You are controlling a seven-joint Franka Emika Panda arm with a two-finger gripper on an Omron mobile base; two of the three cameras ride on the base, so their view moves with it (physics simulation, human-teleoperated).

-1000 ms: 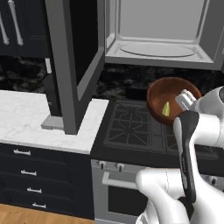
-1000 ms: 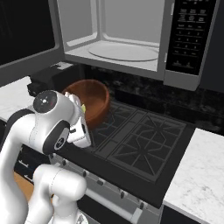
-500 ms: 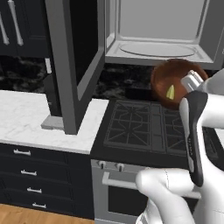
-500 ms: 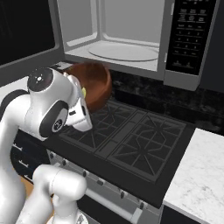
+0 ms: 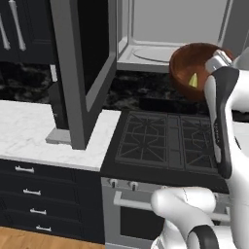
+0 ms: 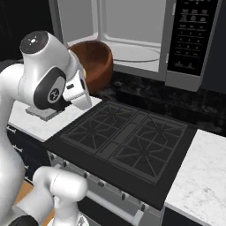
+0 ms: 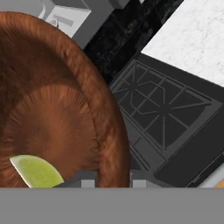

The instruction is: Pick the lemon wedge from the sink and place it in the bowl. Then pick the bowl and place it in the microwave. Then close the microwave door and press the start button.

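Black gas stove (image 5: pixel 168 141), white marble counters (image 5: pixel 39 131), dark drawers (image 5: pixel 34 204), wood floor (image 5: pixel 29 239).

Reddish-brown bowl (image 5: pixel 190 69), yellow-green lemon wedge (image 7: pixel 37 171), white-marbled counter (image 5: pixel 34 131)

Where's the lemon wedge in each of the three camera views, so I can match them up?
Left base view: the lemon wedge lies inside the bowl, upper right.
Right base view: only a small yellow tip shows, beside the gripper; the arm covers part of the bowl.
Hand view: lower left, on the bowl's floor.
Shared landmark: the stovetop grates.
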